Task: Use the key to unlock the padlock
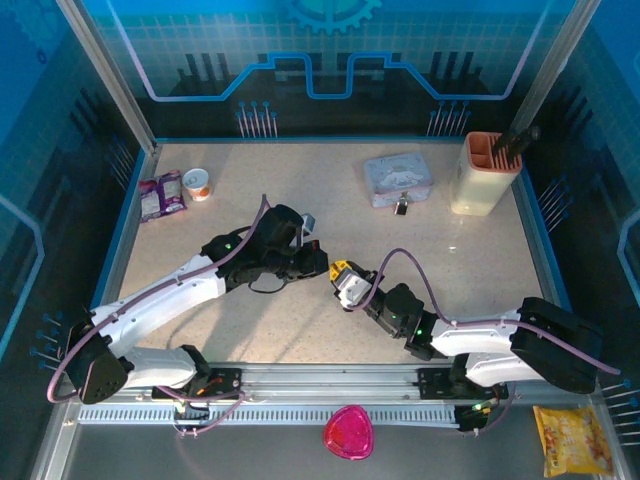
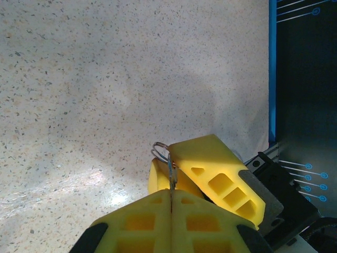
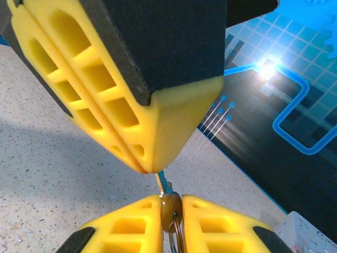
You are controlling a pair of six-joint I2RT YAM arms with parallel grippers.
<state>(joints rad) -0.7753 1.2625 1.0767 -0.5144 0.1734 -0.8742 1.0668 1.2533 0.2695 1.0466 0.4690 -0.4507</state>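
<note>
Over the table (image 1: 450, 260), left gripper (image 2: 171, 192) and right gripper (image 3: 171, 199) stretch inward, tip-to-tip, both clamping the key (image 3: 169, 211).

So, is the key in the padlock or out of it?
Out. The left end effector and right end effector both pinch the key; the padlock lies far from it, by the tin.

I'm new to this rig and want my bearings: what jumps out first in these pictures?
Mid-table, the two arms meet tip to tip. The left gripper pinches the key by its blade, while the right gripper clamps its head. Far behind them, the tiny dark padlock sits at the near edge of the pale tin.
</note>
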